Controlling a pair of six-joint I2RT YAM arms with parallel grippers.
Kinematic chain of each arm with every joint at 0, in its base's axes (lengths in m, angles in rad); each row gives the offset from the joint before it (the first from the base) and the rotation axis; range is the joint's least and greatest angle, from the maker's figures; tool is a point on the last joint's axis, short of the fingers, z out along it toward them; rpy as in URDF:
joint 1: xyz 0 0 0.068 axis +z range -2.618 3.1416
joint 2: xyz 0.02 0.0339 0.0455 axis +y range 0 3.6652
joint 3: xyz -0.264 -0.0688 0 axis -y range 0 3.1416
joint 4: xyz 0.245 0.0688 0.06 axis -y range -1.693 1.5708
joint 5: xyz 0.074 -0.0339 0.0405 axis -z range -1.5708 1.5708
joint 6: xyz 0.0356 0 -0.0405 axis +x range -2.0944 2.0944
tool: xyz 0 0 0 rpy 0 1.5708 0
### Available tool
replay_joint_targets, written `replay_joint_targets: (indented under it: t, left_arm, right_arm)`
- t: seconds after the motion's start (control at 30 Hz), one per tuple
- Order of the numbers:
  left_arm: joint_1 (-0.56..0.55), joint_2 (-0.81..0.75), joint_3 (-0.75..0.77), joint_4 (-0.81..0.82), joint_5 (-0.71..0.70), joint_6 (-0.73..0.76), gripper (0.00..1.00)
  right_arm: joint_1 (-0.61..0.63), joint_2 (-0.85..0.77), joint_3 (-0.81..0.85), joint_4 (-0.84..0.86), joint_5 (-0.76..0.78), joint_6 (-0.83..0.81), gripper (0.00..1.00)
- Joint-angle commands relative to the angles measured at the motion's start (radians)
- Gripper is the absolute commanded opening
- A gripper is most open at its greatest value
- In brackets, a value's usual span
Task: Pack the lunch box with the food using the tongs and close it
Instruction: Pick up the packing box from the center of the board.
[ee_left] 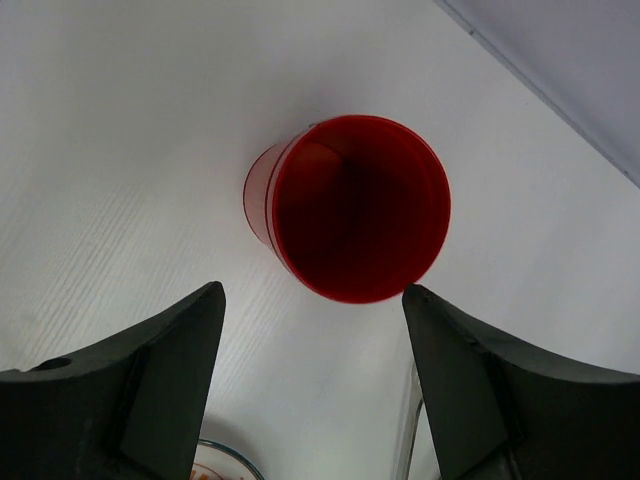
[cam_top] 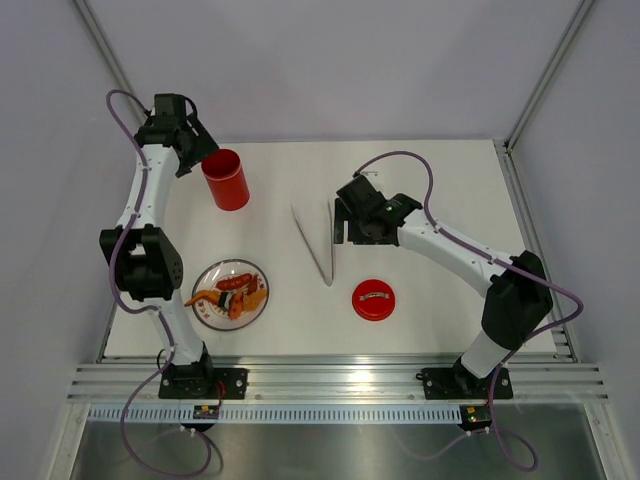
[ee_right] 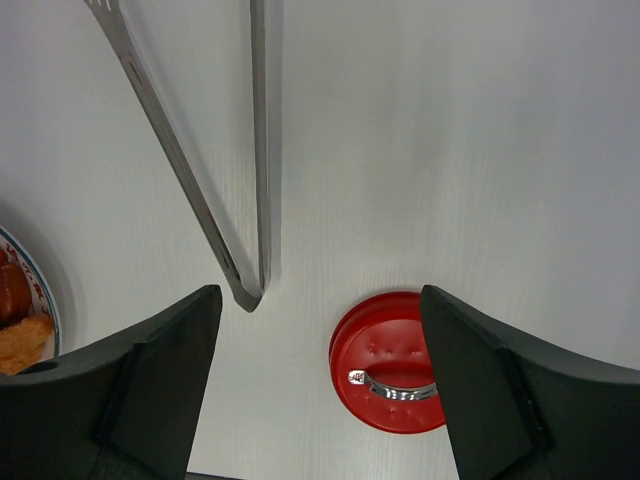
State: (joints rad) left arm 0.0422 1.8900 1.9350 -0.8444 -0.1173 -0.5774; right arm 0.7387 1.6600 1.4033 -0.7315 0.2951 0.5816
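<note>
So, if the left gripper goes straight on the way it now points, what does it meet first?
The left gripper would probably meet the lunch box first, its open mouth facing it; the depth is unclear.

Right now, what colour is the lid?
The lid is red with a small silver handle, clearest in the right wrist view.

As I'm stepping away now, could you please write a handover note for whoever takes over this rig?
Left gripper: open, empty, facing the tall red plastic cylinder lunch box, upright and empty.
Right gripper: open, empty, above the long silver metal tongs and the flat round red lid.
Toy food: on the clear round plate.
Done: nothing packed.
Left: pick up tongs, load food, fit lid.
</note>
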Motion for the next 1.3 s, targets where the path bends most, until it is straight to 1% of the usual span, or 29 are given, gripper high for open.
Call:
replay_joint_targets:
  t: [0.0, 0.13, 0.17, 0.27, 0.3, 0.33, 0.47, 0.5, 0.6, 0.63, 0.67, 0.7, 0.77, 0.9, 1.03, 1.17, 1.27]
  left_arm:
    - [0.018, 0.058, 0.065, 0.004, 0.034, -0.002, 0.76]
    - [0.019, 0.127, 0.078, 0.007, 0.034, 0.001, 0.71]
    - [0.018, 0.136, 0.078, 0.007, 0.036, 0.002, 0.65]
    - [0.018, 0.156, 0.068, 0.001, 0.036, 0.001, 0.54]
    - [0.019, 0.156, 0.064, 0.002, 0.038, 0.001, 0.47]
    - [0.018, 0.153, 0.056, 0.007, 0.039, 0.001, 0.45]
    - [0.019, 0.120, 0.025, -0.004, 0.033, -0.007, 0.33]
    - [0.019, 0.112, 0.021, -0.008, 0.030, -0.007, 0.26]
    - [0.018, 0.065, -0.007, -0.019, 0.007, -0.003, 0.15]
    - [0.019, 0.051, -0.014, -0.022, 0.001, -0.001, 0.07]
    - [0.019, 0.037, -0.024, -0.027, 0.001, 0.001, 0.02]
    - [0.018, 0.015, -0.037, -0.030, 0.005, 0.001, 0.00]
    - [0.018, -0.005, -0.054, -0.050, 0.021, -0.004, 0.00]
    - [0.016, -0.084, -0.152, -0.058, 0.016, -0.010, 0.00]
    - [0.013, -0.204, -0.264, -0.077, -0.054, 0.011, 0.00]
    - [0.001, -0.307, -0.375, -0.085, -0.088, 0.034, 0.00]
    - [-0.034, -0.386, -0.459, -0.067, -0.154, 0.047, 0.00]
  right_arm:
    - [0.005, -0.046, -0.015, -0.008, 0.010, 0.021, 0.88]
    - [0.005, -0.049, -0.026, -0.011, 0.001, 0.034, 0.88]
    - [0.007, -0.049, -0.026, -0.012, 0.001, 0.035, 0.88]
    - [0.008, -0.049, -0.026, -0.014, 0.003, 0.040, 0.88]
    - [0.008, -0.048, -0.026, -0.016, 0.003, 0.043, 0.88]
    - [0.008, -0.046, -0.024, -0.016, 0.003, 0.041, 0.88]
    - [0.008, -0.040, -0.020, -0.016, 0.004, 0.040, 0.88]
    - [0.010, -0.036, -0.018, -0.023, 0.013, 0.040, 0.88]
    - [0.010, -0.034, -0.020, -0.028, 0.019, 0.049, 0.88]
    - [0.010, -0.035, -0.026, -0.026, 0.013, 0.049, 0.88]
    - [0.008, -0.034, -0.029, -0.019, 0.007, 0.050, 0.88]
    - [0.010, -0.032, -0.032, -0.014, -0.002, 0.050, 0.88]
    - [0.008, -0.028, -0.033, -0.008, -0.010, 0.052, 0.88]
    - [0.014, -0.023, -0.035, 0.007, -0.031, 0.055, 0.88]
    - [0.019, -0.020, -0.041, 0.014, -0.040, 0.052, 0.88]
    - [0.022, -0.019, -0.052, 0.032, -0.050, 0.055, 0.88]
    - [0.024, -0.017, -0.056, 0.041, -0.059, 0.058, 0.88]
